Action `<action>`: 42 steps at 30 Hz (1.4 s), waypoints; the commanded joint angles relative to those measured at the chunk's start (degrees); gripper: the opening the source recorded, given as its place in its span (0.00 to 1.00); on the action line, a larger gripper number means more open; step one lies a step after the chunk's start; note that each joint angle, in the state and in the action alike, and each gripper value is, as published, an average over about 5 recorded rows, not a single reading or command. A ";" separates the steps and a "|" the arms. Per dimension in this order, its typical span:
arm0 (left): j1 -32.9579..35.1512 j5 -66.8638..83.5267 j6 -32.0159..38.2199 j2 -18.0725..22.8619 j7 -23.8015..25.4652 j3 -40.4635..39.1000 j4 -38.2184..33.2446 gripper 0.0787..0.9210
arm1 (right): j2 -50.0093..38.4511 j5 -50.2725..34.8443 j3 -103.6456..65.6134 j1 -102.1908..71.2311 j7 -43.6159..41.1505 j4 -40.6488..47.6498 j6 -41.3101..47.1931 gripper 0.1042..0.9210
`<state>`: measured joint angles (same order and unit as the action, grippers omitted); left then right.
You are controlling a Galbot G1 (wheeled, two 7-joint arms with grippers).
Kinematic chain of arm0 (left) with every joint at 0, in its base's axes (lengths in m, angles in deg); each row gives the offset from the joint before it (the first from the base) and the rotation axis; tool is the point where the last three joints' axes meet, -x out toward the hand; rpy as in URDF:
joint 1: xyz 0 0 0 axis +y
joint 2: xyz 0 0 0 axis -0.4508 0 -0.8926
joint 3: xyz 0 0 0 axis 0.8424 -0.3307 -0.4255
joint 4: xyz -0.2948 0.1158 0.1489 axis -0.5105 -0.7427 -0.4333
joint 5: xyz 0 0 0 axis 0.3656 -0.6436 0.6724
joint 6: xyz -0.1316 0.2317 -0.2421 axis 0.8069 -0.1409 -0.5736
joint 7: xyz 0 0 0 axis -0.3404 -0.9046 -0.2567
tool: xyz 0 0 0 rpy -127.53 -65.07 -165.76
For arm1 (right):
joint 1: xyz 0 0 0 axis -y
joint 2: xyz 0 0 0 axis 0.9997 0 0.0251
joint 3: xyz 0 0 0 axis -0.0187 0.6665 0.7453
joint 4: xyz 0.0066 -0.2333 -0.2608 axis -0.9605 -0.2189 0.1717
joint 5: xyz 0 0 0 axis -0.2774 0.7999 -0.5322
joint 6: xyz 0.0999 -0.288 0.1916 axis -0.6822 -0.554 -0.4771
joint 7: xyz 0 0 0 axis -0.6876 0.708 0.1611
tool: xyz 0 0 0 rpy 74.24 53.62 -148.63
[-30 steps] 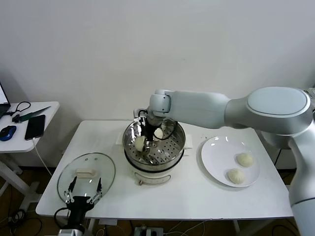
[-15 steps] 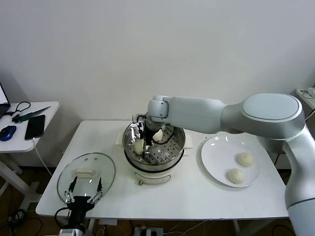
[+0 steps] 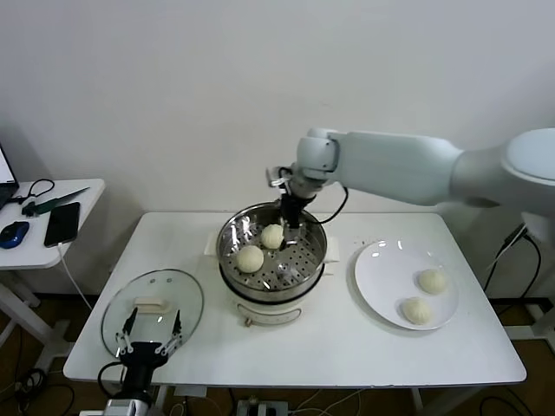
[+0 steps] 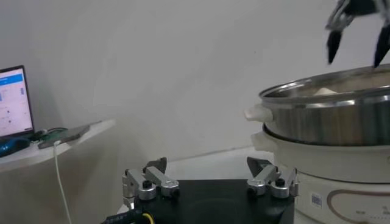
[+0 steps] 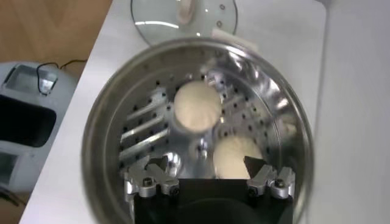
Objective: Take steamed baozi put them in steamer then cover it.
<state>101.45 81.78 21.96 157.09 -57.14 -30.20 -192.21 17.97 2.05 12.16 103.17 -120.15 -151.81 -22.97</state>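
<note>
Right gripper (image 3: 290, 211): fingers spread wide, holding nothing, poised above the steamer (image 3: 271, 279), arm reaching in from the right. Two steamed baozi (image 3: 251, 258) lie on the tray below, clear of the fingers; two more sit on the plate (image 3: 381, 277). Left gripper (image 3: 147, 334): fingers apart, parked at the surface's (image 3: 347, 347) near-left edge, over the cover (image 3: 152, 308).

No text, brand, number or sign can be read anywhere; the steamer (image 4: 341, 146) carries a small label at about 5 o'clock on its cream base in the left wrist view, its print too small to make out; the laptop screen (image 4: 13, 100) at 9 o'clock in that view shows blue and white blocks, none of them legible
</note>
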 commanded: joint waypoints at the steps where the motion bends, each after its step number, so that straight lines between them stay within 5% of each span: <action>1: -0.05 0.03 -0.22 -0.28 0.06 -0.09 -0.12 0.88 | -21.29 13.05 0.05 2.54 -3.64 -11.45 -2.17 0.88; 9: -0.30 -0.51 -0.87 0.16 0.09 -0.06 -0.55 0.88 | -33.13 26.88 -5.45 -11.85 -4.22 -11.79 -2.85 0.88; 18: 0.06 -1.70 -1.05 1.01 0.03 0.01 -0.26 0.88 | -36.44 37.16 -15.68 -28.53 -5.34 -6.99 -4.70 0.88; 42: 0.11 -3.34 -0.99 1.45 -0.14 0.05 1.32 0.88 | -29.88 39.58 -22.23 -35.95 -5.53 1.45 -6.11 0.88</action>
<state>101.50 78.62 20.92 158.72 -57.26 -30.06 -191.01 -13.00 39.92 -8.30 70.06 -125.52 -152.51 -28.84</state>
